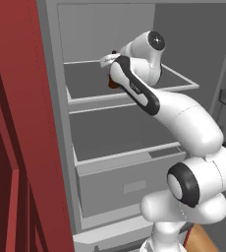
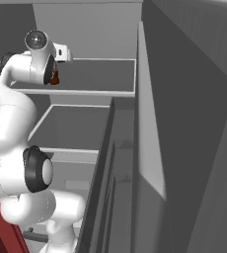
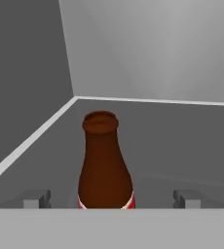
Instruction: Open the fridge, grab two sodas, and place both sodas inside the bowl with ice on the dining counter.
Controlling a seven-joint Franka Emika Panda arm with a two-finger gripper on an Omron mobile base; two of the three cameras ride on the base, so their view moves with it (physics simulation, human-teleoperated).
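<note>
My tool (image 3: 112, 199) stands with its two fingertips (image 3: 37, 198) spread as wide as they go, still short of the soda (image 3: 104, 160) and clear of the glass, so nothing is held yet. The soda is the landmark here: a small dark brown bottle standing upright on the upper shelf (image 1: 134, 86) of the open fridge (image 2: 184, 123), its red label just showing at the bottom of the hand view and its narrow neck rising to an open-looking rim. From the left base view I see it just beyond my wrist, toward the left front of that shelf, mostly hidden by my own arm.

I judge it stiff, smooth and rather slippery, being glass, light enough for one grip but breakable if knocked over or dropped. The body at the label is the widest, straightest part and is still lower and farther ahead than my fingertips; that is where I would close, not on the tapering neck, where the tool could slide upward.

Behind the soda the shelf runs bare to the grey back wall (image 3: 148, 48), with the side wall to its left. I cannot make out a second soda from here.
</note>
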